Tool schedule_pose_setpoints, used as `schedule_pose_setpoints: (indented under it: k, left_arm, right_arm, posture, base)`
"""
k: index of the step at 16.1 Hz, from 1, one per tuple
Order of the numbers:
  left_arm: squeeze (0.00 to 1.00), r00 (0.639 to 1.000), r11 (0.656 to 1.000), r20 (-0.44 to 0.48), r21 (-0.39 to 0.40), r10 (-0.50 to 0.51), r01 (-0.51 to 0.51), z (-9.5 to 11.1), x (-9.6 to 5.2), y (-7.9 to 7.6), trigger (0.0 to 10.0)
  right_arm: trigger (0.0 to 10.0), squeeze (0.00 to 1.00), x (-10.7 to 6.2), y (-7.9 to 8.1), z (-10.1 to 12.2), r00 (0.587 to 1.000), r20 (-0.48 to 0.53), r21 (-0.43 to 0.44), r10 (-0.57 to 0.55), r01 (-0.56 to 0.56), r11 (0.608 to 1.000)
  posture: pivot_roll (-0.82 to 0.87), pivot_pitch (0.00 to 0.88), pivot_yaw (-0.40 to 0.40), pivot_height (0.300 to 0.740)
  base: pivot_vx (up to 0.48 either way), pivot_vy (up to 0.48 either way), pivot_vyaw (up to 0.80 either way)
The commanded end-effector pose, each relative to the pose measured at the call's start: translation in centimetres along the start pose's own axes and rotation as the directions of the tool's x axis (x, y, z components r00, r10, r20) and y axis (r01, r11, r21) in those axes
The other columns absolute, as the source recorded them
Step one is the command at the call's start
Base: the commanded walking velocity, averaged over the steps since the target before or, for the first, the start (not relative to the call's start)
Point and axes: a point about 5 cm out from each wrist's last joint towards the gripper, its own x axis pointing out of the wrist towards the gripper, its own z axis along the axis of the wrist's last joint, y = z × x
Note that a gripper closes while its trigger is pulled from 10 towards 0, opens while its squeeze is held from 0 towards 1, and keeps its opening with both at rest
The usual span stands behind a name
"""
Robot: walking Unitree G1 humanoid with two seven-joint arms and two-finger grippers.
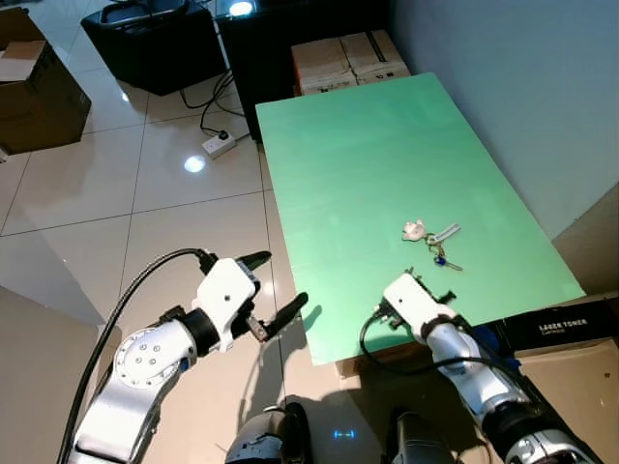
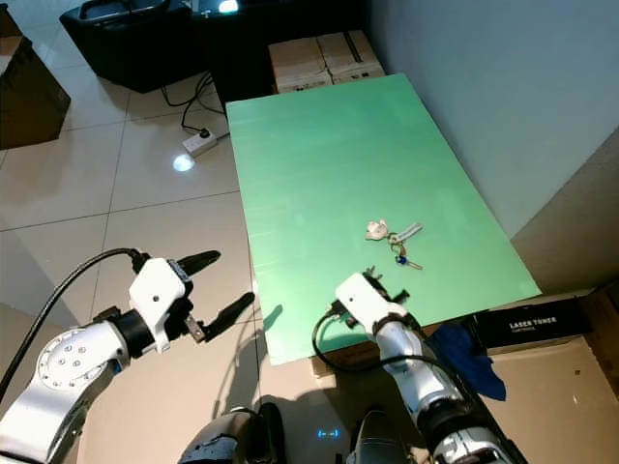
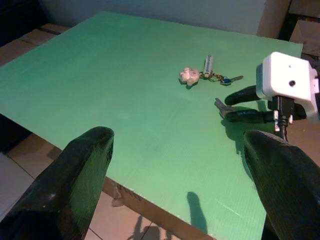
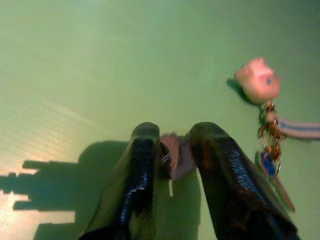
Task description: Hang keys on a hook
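A bunch of keys (image 1: 433, 244) lies on the green table (image 1: 368, 164) near its front right part: a pink charm (image 4: 257, 79), a pale strap (image 1: 445, 233) and a blue-headed key (image 3: 227, 80). My right gripper (image 4: 172, 145) hovers low over the table just short of the keys, on the side of the table's front edge, shut on a small grey-pink thing. My left gripper (image 1: 283, 278) is open over the floor, off the table's front left corner, its fingers (image 3: 75, 175) wide apart.
A grey wall (image 1: 522, 97) runs along the table's right side. Cardboard boxes (image 1: 348, 58) and a black case (image 1: 155, 39) stand beyond the far end, a power strip (image 1: 220, 145) lies on the tiles. A black toner box (image 1: 571, 329) sits at the front right.
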Motion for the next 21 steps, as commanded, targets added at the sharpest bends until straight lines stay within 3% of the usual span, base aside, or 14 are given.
schedule_pose_setpoints:
  k: [1, 2, 4, 6, 8, 10, 11, 17, 21]
  left_arm:
    - [0.0, 1.0, 1.0, -0.006, 0.018, -0.012, 0.012, 0.1, -0.2, -0.2, 10.0]
    - [0.0, 1.0, 1.0, -0.006, 0.019, -0.012, 0.013, 0.1, -0.2, -0.1, 10.0]
    - [0.0, 1.0, 1.0, -0.006, 0.025, -0.012, 0.012, 0.1, -0.3, 0.0, 10.0]
    - [0.0, 1.0, 1.0, -0.007, 0.027, -0.012, 0.012, 0.1, -0.3, 0.0, 10.0]
    - [0.0, 1.0, 0.999, -0.008, 0.029, -0.015, 0.015, 0.1, -0.4, 0.1, 10.0]
    - [0.0, 1.0, 0.999, -0.012, 0.034, -0.026, 0.027, 0.1, -0.4, 0.2, 10.0]
    - [0.0, 1.0, 0.999, -0.013, 0.035, -0.029, 0.029, 0.2, -0.4, 0.2, 10.0]
    - [0.0, 0.999, 0.998, -0.013, 0.039, -0.047, 0.047, 0.4, -0.4, 0.1, 10.0]
    - [0.0, 0.998, 0.998, -0.014, 0.04, -0.056, 0.056, 0.4, -0.4, 0.0, 10.0]
  right_arm:
    - [10.0, 1.0, -0.3, 0.4, -0.5, 1.0, -0.025, 0.026, -0.007, 0.008, 1.0]
    - [10.0, 1.0, -0.4, 0.3, -0.6, 0.999, -0.023, 0.041, -0.033, 0.034, 0.999]
    - [10.0, 1.0, -1.2, -0.4, 1.5, 0.975, 0.169, 0.152, -0.145, 0.119, 0.981]
    - [10.0, 1.0, -1.7, -0.2, 2.5, 0.954, 0.257, 0.162, -0.155, 0.116, 0.98]
    - [10.0, 1.0, -2.0, 0.9, 2.6, 0.956, 0.255, 0.165, -0.146, 0.105, 0.981]
    - [10.0, 1.0, -2.2, 2.5, 1.9, 0.97, 0.162, 0.373, -0.179, 0.108, 0.922]
    - [10.0, 0.0, -2.3, 2.8, 1.7, 0.971, 0.15, 0.415, -0.188, 0.111, 0.903]
    - [10.0, 0.0, -3.1, 3.7, 0.1, 0.967, 0.036, 0.489, -0.253, 0.204, 0.848]
    - [10.0, 0.0, -2.9, 4.6, -0.2, 0.98, 0.019, 0.524, -0.2, 0.16, 0.836]
  posture:
    - [-0.01, 0.215, 0.126, 0.74]
    - [-0.01, 0.215, 0.127, 0.74]
    - [0.0, 0.219, 0.132, 0.74]
    - [0.0, 0.219, 0.135, 0.74]
    - [0.0, 0.221, 0.141, 0.74]
    - [0.0, 0.222, 0.149, 0.74]
    - [0.01, 0.223, 0.152, 0.74]
    - [0.01, 0.23, 0.163, 0.74]
    - [0.02, 0.236, 0.167, 0.74]
  base:
    - [0.0, 0.0, 0.0]
    - [0.0, 0.0, 0.0]
    - [0.0, 0.0, 0.0]
    - [0.0, 0.0, 0.0]
    - [0.0, 0.0, 0.0]
    - [0.0, 0.0, 0.0]
    - [0.0, 0.0, 0.0]
    - [0.0, 0.0, 0.0]
    - [0.0, 0.0, 0.0]
